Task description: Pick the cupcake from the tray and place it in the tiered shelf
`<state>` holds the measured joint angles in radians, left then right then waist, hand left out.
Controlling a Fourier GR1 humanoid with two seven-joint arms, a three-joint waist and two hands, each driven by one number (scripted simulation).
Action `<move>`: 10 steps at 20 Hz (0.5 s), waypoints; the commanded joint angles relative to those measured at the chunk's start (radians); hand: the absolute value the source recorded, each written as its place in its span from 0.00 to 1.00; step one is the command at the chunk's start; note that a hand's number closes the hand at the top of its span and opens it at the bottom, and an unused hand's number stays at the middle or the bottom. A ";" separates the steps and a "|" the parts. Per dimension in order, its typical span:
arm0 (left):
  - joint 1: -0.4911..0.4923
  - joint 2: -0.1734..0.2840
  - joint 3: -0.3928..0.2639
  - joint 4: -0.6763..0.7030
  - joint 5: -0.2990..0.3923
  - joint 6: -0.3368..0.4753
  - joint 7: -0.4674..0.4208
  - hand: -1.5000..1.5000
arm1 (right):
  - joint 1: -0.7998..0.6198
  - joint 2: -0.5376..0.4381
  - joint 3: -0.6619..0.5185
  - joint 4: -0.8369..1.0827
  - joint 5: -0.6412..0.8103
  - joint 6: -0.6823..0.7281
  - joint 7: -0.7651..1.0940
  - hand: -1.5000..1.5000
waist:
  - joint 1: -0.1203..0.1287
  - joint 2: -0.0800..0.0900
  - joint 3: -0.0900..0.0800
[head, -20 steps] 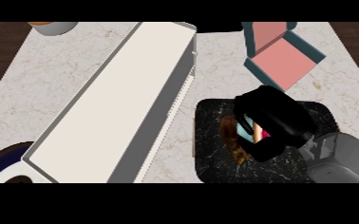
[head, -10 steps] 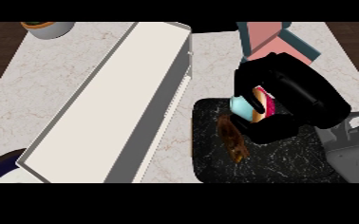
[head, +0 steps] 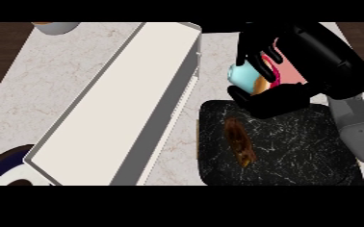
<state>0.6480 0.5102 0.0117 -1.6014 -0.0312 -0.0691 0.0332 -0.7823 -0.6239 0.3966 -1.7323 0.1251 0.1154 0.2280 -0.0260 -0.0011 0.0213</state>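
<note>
My right hand [head: 305, 62] hangs above the counter just beyond the far edge of the black marbled tray [head: 298, 149]. Its fingers and thumb are curled round the cupcake [head: 247, 76], whose light blue wrapper and a bit of orange top show between them. The tiered shelf [head: 121, 106] is a long white box running from the lower left to the upper middle, immediately left of the hand. A brown pastry [head: 239, 139] lies on the tray. My left hand does not show.
A pink and teal object [head: 288, 69] lies partly hidden behind the right hand. A grey cup [head: 55, 27] stands at the far left corner. A dark blue plate rim [head: 14, 166] shows at the lower left.
The right hand has risen off the tray with the cupcake and moved away from me and leftward, toward the shelf. The brown pastry has stayed on the tray.
</note>
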 commanded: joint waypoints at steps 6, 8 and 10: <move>-0.257 -0.148 -0.093 -0.097 0.062 -0.032 -0.044 0.50 | -0.195 0.110 0.014 0.133 0.021 0.002 0.096 1.00 | 0.013 0.015 -0.035; -0.271 -0.147 -0.094 -0.098 0.040 -0.029 -0.037 0.50 | -0.235 0.137 0.042 0.177 0.045 0.008 0.106 1.00 | 0.021 0.021 -0.035; -0.271 -0.162 -0.097 -0.102 0.039 -0.032 -0.034 0.50 | -0.262 0.167 0.082 0.191 0.063 0.023 0.109 1.00 | 0.024 0.018 -0.034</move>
<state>0.6094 0.4906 0.0200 -1.6123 -0.0622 -0.0959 0.0500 -0.9799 -0.5041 0.4390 -1.5914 0.1599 0.1278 0.3230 0.0153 0.0101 0.0180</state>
